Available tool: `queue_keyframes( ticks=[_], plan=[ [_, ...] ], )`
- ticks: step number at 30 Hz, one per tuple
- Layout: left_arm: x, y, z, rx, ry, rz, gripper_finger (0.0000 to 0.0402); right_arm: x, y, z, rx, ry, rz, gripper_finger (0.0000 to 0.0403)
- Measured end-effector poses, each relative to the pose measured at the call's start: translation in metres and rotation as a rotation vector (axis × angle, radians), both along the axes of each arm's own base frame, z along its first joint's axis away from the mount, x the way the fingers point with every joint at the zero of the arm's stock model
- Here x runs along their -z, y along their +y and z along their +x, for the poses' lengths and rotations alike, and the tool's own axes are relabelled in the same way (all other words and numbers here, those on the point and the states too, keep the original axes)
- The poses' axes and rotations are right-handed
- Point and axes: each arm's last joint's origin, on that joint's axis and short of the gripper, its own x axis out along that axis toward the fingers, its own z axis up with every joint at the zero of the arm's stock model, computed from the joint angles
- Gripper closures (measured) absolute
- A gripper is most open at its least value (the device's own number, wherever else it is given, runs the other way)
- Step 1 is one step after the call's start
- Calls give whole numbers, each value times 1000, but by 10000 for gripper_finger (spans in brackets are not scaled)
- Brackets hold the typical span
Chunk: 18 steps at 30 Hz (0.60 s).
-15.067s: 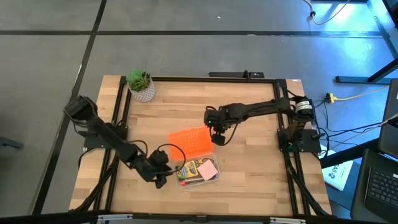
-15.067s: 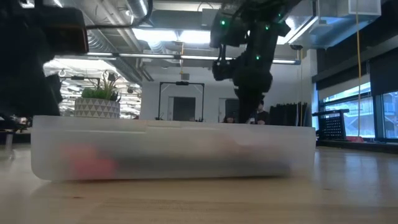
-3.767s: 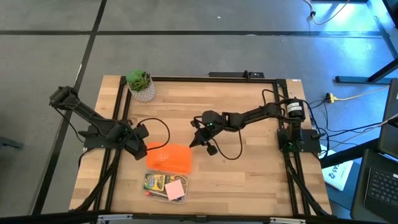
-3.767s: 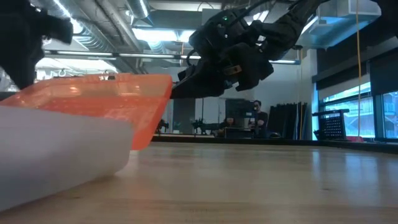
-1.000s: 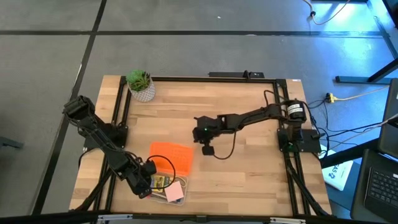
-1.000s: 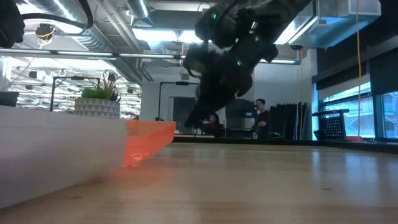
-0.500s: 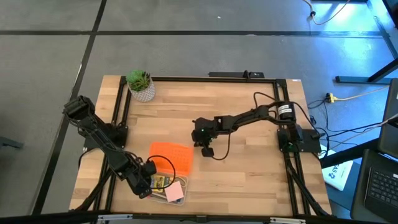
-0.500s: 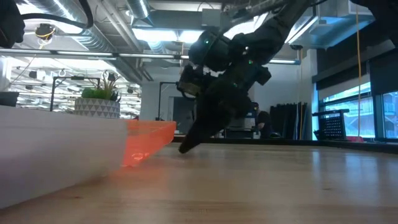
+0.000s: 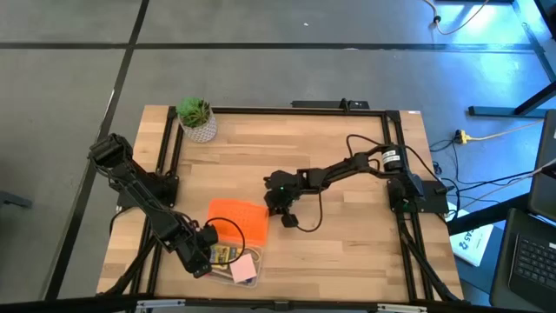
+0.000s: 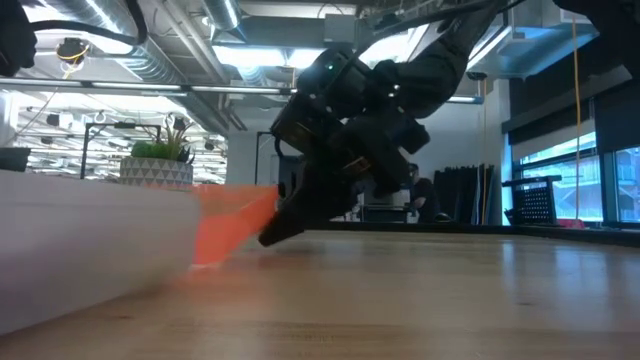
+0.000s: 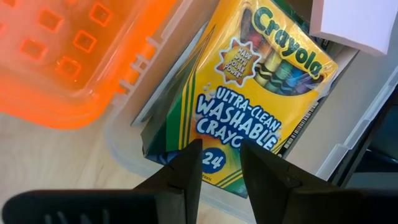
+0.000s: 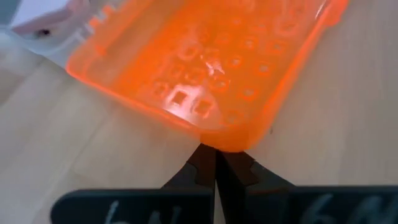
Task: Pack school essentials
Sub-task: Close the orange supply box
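Note:
The clear case (image 9: 228,273) sits near the table's near edge. In it lie the green-and-yellow crayon box (image 11: 261,99) and the pink note pad (image 9: 244,268). The orange perforated lid (image 9: 234,219) lies just beyond the case, its near edge over the case's far rim. My left gripper (image 11: 219,168) is at the case's left end (image 9: 201,252), open by a narrow gap, and the crayon box's corner shows between its fingers. My right gripper (image 9: 270,211) is shut at the lid's right edge. Scissors, pencils and eraser are hidden. My left gripper hangs over the case's left end wall (image 11: 124,155); whether it touches the wall, I cannot tell. My right gripper's shut fingertips (image 12: 208,160) meet the lid's right edge (image 12: 217,140) at tabletop height. They slant down from the table's right and far side (image 10: 268,238). The lid rests on the table.
A green potted plant (image 9: 196,117) stands at the far left corner, well away from both arms. Bare wood stretches across the table's right half and far side. A black frame rail (image 9: 295,109) runs around the tabletop.
My right gripper has moved toward the table's left and near edges and dipped until its shut tips reached the tabletop at the lid's right edge. The lid has slid slightly toward the left.

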Motion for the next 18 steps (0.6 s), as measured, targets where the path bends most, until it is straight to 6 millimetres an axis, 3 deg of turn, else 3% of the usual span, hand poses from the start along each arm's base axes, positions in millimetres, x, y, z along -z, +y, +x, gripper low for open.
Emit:
queue_keyframes(
  ticks=[18],
  plan=[
    [2, 11, 2, -43, 2, 88, 298, -18, -1, 13, -77, -269, -30, 396]
  ],
)
